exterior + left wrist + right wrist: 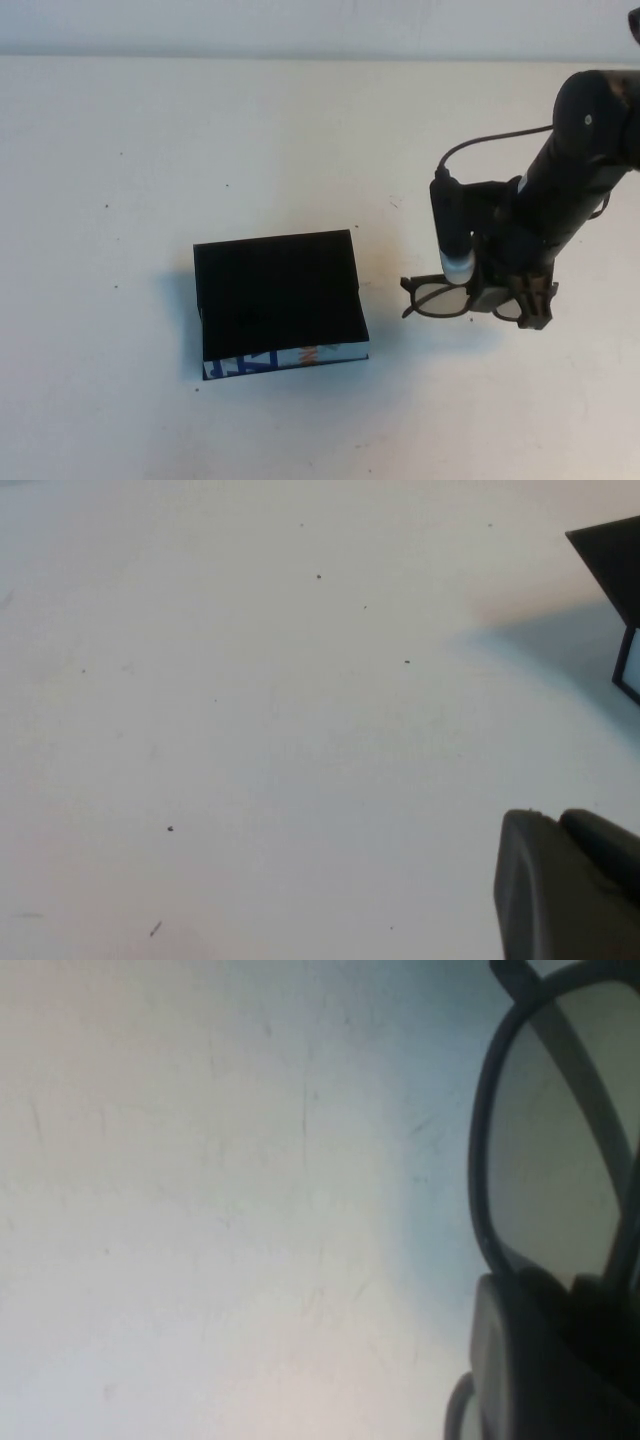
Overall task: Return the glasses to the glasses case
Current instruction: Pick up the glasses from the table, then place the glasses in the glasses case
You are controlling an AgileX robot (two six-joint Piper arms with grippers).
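The glasses case (278, 295) is a black box with a white printed side panel (285, 358), left of the table's centre; it stands open, its black inside showing. My right gripper (497, 292) is to the right of the case, shut on the dark-framed glasses (437, 298) near their middle and holding them low over the table. In the right wrist view the gripper (560, 1330) grips the frame, with one lens (550, 1150) beyond the fingers. My left gripper (565, 880) is outside the high view; its fingers lie together over bare table, with a corner of the case (610, 555) ahead.
The white table (150, 150) has small dark specks. A black cable (490, 140) loops off the right arm. The table's far edge meets a pale wall (300, 25).
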